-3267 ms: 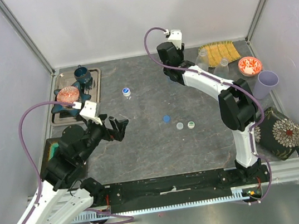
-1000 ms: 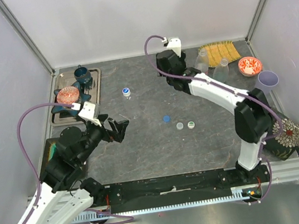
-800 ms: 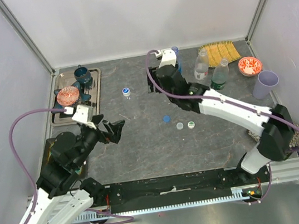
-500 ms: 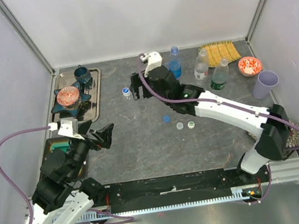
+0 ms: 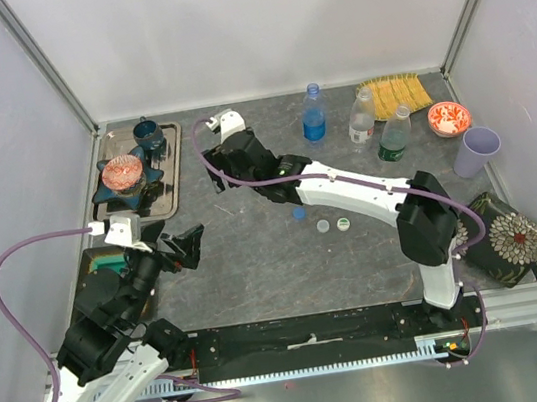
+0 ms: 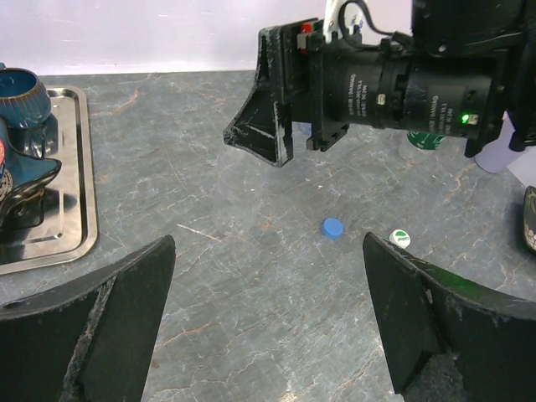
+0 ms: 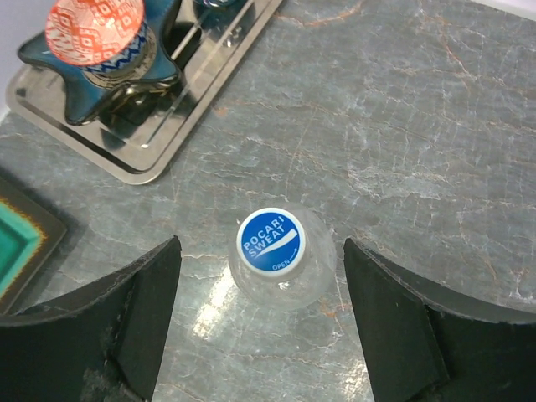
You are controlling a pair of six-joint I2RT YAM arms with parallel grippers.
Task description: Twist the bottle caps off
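Spread wide in its own wrist camera, the right claw (image 7: 260, 247) has the very short bottle (image 7: 276, 280) standing upright between its two fingers (image 7: 142, 318). There is a gap of grey surface (image 7: 435, 151) on either side, and neither finger touches the bottle. The bottle's blue Pocari Sweat cap (image 7: 270, 240) is on and faces the lens. To the left and farther off lies a metal tray (image 7: 180, 126), which carries an orange patterned bowl (image 7: 94, 29) on a dark blue star-shaped dish (image 7: 126, 88).

From the left wrist, the left claw (image 6: 268, 251) is also parted, with only bare stone between its fingers. Beyond it the right claw (image 6: 276, 142) points left and somewhat down. Only a faint clear shape shows under it, too dim to read as the bottle. A loose blue cap (image 6: 333, 227) and a green-and-white cap (image 6: 400, 237) lie to the right of that spot, with the tray (image 6: 59, 234) at the left.

From above, the right claw (image 5: 216, 174) reaches across to the far left-middle, just right of the tray (image 5: 174, 164). Its wrist hides the very short bottle, and I cannot tell its spread from here. The blue-labelled bottle (image 5: 312, 116), plain clear bottle (image 5: 361, 121) and green-labelled bottle (image 5: 393, 139) stand along the far edge, well to the right of it. The loose blue cap (image 5: 298, 213), a pale cap (image 5: 323, 225) and the green-and-white cap (image 5: 343, 222) lie mid-surface, nearer than the bottles. The left claw (image 5: 192, 245) hovers nearer and leftward, parted and holding nothing.
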